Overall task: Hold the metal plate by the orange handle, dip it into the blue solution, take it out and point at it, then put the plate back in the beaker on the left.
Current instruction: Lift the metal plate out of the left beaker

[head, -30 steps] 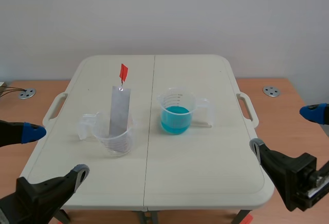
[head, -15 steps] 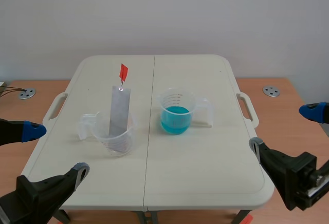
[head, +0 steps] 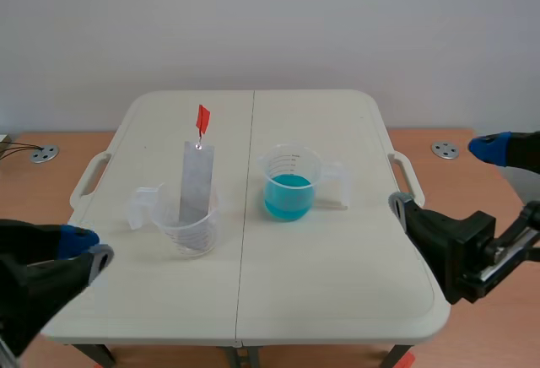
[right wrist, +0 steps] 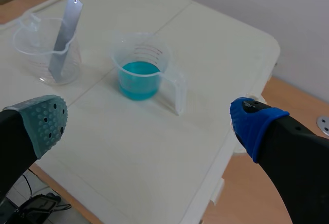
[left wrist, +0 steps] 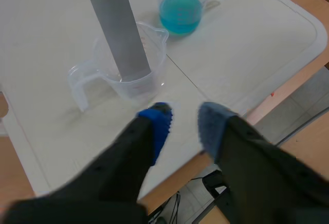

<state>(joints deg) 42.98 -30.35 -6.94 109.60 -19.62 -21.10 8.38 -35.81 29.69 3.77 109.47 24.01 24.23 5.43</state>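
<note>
Left claw [left wrist: 184, 124] now barely apart, right claw [head: 443, 175] higher, wide — cream table [head: 337, 258], white wall [head: 270, 22].

Two black arms, 2-finger grippers.
Fingers of left gripper [left wrist: 184, 126] & right gripper [right wrist: 149, 121]: thick, matte black, rounded; each gripper has one blue pad [right wrist: 252, 124] and one grey-green pad [right wrist: 46, 121] w/ dots. On the right arm [head: 456, 246]: blocky black body, w/ what may be a silver rod or cable at the wrist.
</note>
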